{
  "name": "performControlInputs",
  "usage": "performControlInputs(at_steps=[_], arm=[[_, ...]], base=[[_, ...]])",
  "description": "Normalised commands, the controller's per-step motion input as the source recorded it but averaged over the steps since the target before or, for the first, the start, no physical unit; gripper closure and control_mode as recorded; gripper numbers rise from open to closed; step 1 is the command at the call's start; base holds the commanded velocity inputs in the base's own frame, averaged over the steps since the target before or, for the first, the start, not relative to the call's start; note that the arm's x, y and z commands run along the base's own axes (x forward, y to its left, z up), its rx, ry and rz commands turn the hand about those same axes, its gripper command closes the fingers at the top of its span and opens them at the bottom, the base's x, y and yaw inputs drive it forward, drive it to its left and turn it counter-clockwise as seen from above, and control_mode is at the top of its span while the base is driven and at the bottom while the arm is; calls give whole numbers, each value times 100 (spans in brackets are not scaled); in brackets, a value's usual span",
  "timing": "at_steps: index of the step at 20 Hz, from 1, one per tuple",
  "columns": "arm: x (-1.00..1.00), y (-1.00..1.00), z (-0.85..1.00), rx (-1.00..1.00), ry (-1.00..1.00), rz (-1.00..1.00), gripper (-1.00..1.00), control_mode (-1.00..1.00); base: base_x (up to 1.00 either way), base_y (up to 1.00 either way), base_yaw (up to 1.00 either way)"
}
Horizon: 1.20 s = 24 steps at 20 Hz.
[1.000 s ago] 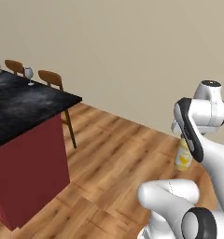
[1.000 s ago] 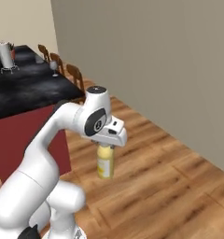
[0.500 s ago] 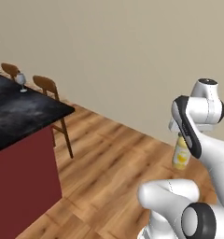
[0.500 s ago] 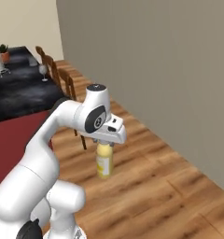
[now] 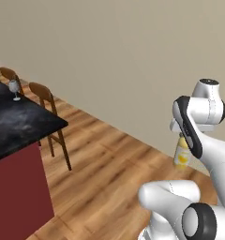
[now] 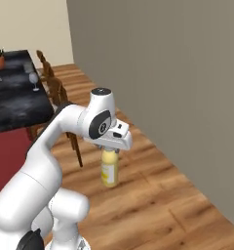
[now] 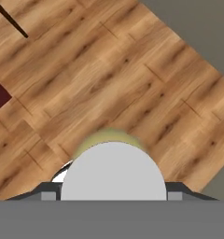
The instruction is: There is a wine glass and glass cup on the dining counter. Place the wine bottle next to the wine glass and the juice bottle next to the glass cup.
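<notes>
Your pincer (image 6: 110,150) grips the juice bottle (image 6: 109,168) by its top, carrying it upright above the wooden floor (image 6: 153,195). The bottle is yellow with a pale label band; its white cap (image 7: 113,170) sits between your fingertips. To your left, the wine glass (image 5: 13,88) stands on the black marbled counter (image 5: 16,126), wooden chairs (image 5: 48,110) beside it, a grey wall (image 5: 133,56) behind.

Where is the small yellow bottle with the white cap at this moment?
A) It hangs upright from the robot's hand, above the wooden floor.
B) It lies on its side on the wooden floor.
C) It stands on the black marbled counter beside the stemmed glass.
A: the small yellow bottle with the white cap hangs upright under the hand, with the wooden floor below it.
</notes>
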Motion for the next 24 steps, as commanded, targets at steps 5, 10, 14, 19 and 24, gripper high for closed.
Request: performControlInputs(at_steps=[5, 10, 14, 19, 24], arm=[[0, 0, 0, 0, 0, 0, 100, 100], [0, 0, 0, 0, 0, 0, 100, 100], [0, 0, 0, 0, 0, 0, 100, 100], [0, 0, 0, 0, 0, 0, 100, 100], [0, 0, 0, 0, 0, 0, 100, 100]], base=[[82, -33, 19], [83, -33, 18], [85, -32, 18], [84, -27, 23], [82, -26, 25]])
